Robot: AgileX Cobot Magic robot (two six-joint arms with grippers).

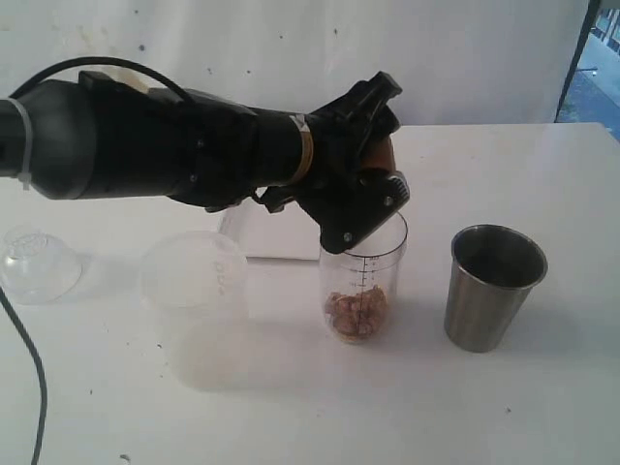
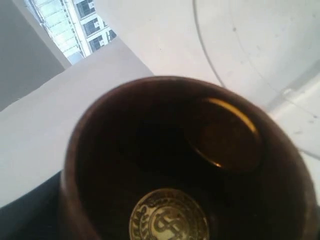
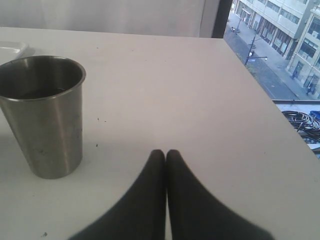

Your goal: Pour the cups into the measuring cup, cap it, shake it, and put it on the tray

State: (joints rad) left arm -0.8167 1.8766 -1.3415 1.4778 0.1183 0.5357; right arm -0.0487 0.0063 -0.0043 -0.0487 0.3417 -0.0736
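At centre, exterior view. Reader: what does the dark arm carry?

Robot: My left end effector (image 1: 386, 145) is clamped on the wooden cup (image 1: 380, 158), one finger above it and one below. The cup is tipped on its side, just above the rim of the measuring cup (image 1: 362, 276).

Reader: And the left wrist view?

Robot: It looks straight into the wooden cup (image 2: 170, 165). The brown interior fills most of the picture, with a round gold coin lying inside it. My own fingers show partly at the lower left and right edges there.

Reader: Where does the measuring cup stand?

Robot: Upright on the white worktop (image 1: 542, 407), its black scale facing the camera. A heap of brown lumps (image 1: 356, 315) lies at its bottom. The frosted tub (image 1: 199, 291) stands to its left, and a clear domed lid (image 1: 37, 263) rests at the far left edge. The white tray (image 1: 271, 237) lies behind, partly hidden by my arm.

Reader: And the second cup?

Robot: The steel tumbler (image 1: 492, 286) stands upright to the right of the measuring cup, apart from it. What it contains I cannot tell.

Reader: Your right arm?

Robot: It shows only in the right wrist view. My right end effector (image 3: 166, 156) has both black fingers pressed together with nothing between them, well above the worktop, near the tumbler (image 3: 42, 115) but clear of it.
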